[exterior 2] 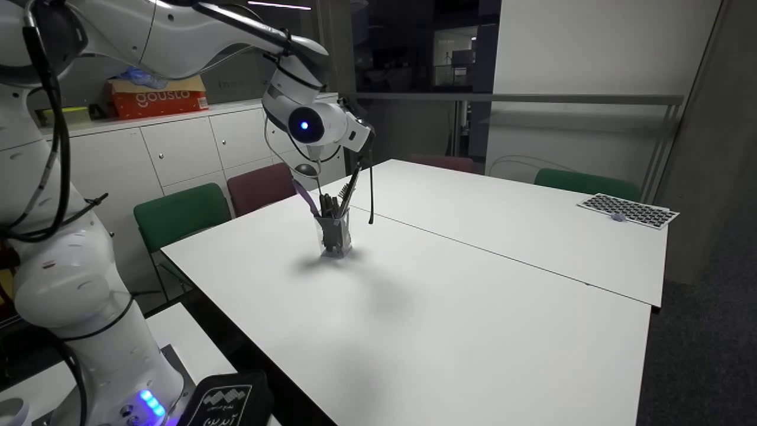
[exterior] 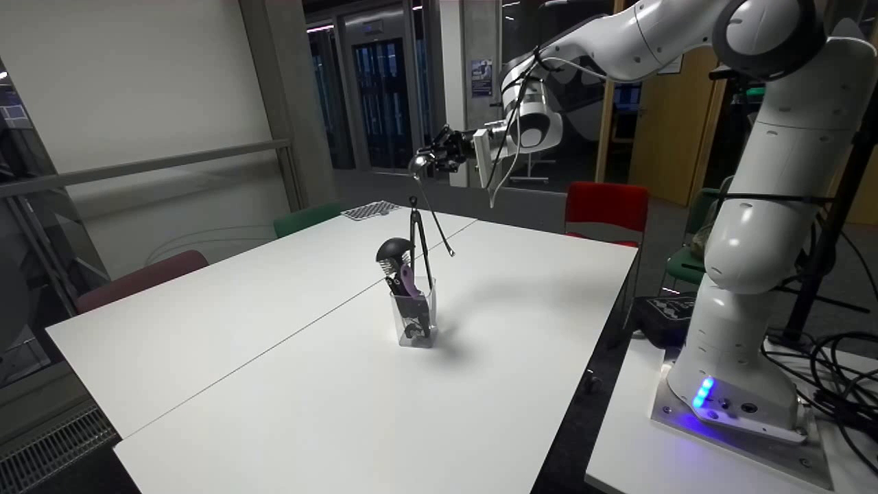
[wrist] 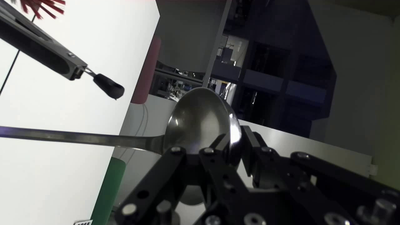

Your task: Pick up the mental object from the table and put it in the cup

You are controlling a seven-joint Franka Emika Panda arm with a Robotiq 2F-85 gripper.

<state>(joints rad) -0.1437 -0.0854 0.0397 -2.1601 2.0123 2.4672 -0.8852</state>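
One of two steps looks done: the tool (wrist: 234,142) pinches the bowl's rim of the metal ladle (wrist: 190,125), which hangs clear of the white surface (exterior: 329,412), its handle slanting down toward five o'clock in an exterior view. Placing remains: the clear utensil cup (exterior: 399,318) stands apart, at seven o'clock from the handle's tip.

Tabletop (exterior: 309,412) is white, flat, parted by a thin dark seam (exterior: 260,355) into two sections. On one section stands a small, transparent, straight-sided cup (exterior: 432,310), upright; soft grey shadows (exterior: 454,351) fall beside it. On the other section, near its edge, lies a thin, rectangular, black-and-white patterned sheet (exterior 2: 633,209). At the sheet's long side sits a small blue-grey lump (exterior 2: 618,217); support unclear.
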